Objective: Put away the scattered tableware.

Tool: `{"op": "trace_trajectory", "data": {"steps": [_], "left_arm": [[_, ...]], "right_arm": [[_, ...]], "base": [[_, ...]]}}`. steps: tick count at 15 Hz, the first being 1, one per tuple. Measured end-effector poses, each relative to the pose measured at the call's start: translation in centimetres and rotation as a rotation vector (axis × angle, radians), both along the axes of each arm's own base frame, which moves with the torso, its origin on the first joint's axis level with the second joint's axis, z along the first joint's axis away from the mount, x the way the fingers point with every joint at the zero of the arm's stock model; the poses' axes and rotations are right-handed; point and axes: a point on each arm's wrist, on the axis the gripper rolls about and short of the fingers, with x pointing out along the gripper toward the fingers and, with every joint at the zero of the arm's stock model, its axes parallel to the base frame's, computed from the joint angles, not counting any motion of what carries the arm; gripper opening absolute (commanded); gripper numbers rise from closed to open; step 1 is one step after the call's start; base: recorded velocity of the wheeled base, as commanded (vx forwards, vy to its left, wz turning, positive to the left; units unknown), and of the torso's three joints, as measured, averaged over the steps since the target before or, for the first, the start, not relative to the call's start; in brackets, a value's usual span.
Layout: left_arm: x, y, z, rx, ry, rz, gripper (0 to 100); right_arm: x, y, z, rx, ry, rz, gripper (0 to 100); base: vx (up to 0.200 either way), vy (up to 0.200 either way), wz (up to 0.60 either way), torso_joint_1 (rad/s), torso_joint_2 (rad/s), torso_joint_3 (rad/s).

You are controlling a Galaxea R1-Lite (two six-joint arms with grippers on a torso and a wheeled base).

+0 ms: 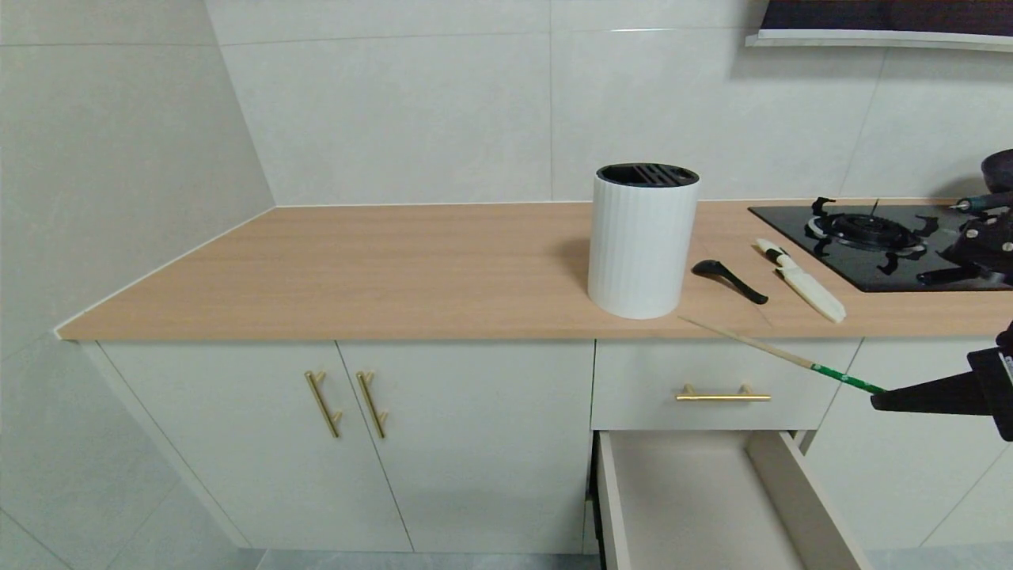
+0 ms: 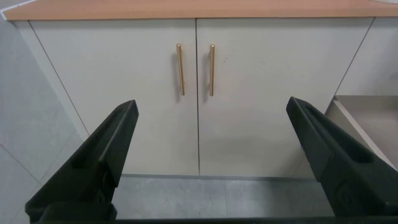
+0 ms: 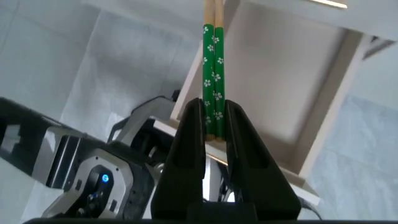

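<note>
A pair of wooden chopsticks [image 1: 779, 354] with green flowered ends [image 3: 211, 74] is clamped in my right gripper [image 1: 880, 400], which is shut on them [image 3: 214, 112]. They hang in the air in front of the counter edge, over the open drawer [image 1: 681, 507], tips pointing toward the white ribbed utensil holder [image 1: 643, 241]. On the wooden counter, right of the holder, lie a black spoon [image 1: 728, 279] and a white-handled knife [image 1: 801, 279]. My left gripper [image 2: 211, 109] is open and holds nothing, low down and facing the cabinet doors [image 2: 199, 93].
A black gas hob [image 1: 878, 241] is set into the counter at the right. Below the counter is a shut drawer with a gold handle [image 1: 722, 395], above the pulled-out one [image 3: 292, 81]. Two cabinet doors with gold handles [image 1: 344, 404] lie to the left.
</note>
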Motion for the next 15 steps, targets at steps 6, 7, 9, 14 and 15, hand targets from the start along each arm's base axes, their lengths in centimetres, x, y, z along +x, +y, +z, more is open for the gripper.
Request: {"op": "trace_trajectory", "data": {"steps": [6, 7, 9, 14, 15], "left_arm": [[0.0, 0.0, 0.0, 0.0, 0.0, 0.0, 100], [0.0, 0.0, 0.0, 0.0, 0.0, 0.0, 100], [0.0, 0.0, 0.0, 0.0, -0.001, 0.0, 100], [0.0, 0.0, 0.0, 0.0, 0.001, 0.0, 100], [0.0, 0.0, 0.0, 0.0, 0.0, 0.0, 100]], "right_arm": [[3.0, 0.6, -2.8, -0.042, 0.123, 0.013, 0], [3.7, 0.7, -3.3, -0.052, 0.147, 0.017, 0], [4.5, 0.9, -4.2, -0.065, 0.179, 0.024, 0], [5.6, 1.4, -5.6, -0.079, 0.24, 0.038, 0], [5.8, 1.4, -5.9, -0.082, 0.251, 0.038, 0]], "base": [[0.0, 0.0, 0.0, 0.0, 0.0, 0.0], [0.0, 0.0, 0.0, 0.0, 0.0, 0.0], [0.0, 0.0, 0.0, -0.045, 0.11, 0.07], [0.0, 0.0, 0.0, -0.154, 0.42, 0.261], [0.0, 0.0, 0.0, -0.168, 0.47, 0.295]]}}
